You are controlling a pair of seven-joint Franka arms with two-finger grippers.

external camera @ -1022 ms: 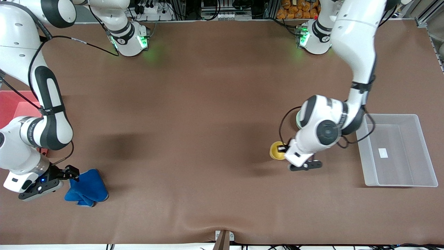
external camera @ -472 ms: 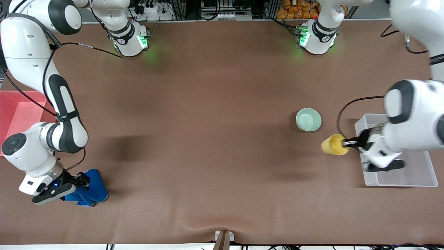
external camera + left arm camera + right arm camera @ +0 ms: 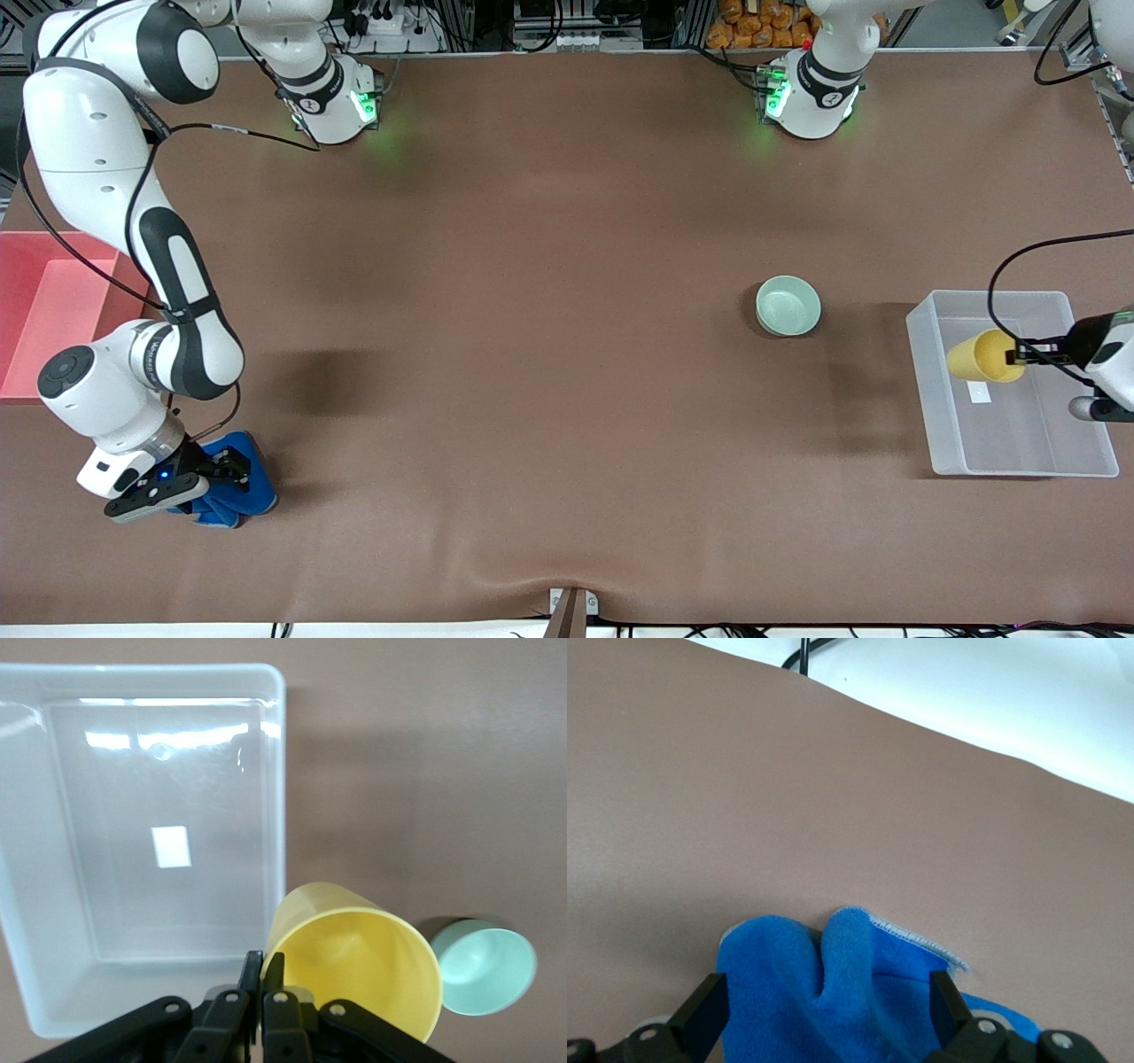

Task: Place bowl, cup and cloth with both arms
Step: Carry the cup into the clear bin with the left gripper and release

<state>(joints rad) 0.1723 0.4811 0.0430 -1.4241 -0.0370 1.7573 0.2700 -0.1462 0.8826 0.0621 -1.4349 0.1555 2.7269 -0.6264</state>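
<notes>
- Left gripper [image 3: 1019,356] over the clear bin [image 3: 1090,461], jaws clamped on the rim of the yellow cup [image 3: 979,355], cup tipped on its side.
- Bowl [image 3: 788,306] sits on the counter [image 3: 532,310] just beside the bin, toward the right arm's end.
- Right gripper [image 3: 217,465] down at the blue cloth [image 3: 252,487], jaws spread wide around its folds.
- Red bin [image 3: 44,310] at the counter's edge, farther from the camera than the cloth.

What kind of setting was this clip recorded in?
Most likely a robotics lab bench: two arms are bolted along one edge of a brown-covered table, racks of cables and electronics stand at that edge, and a clear plastic bin serves for sorting.
</notes>
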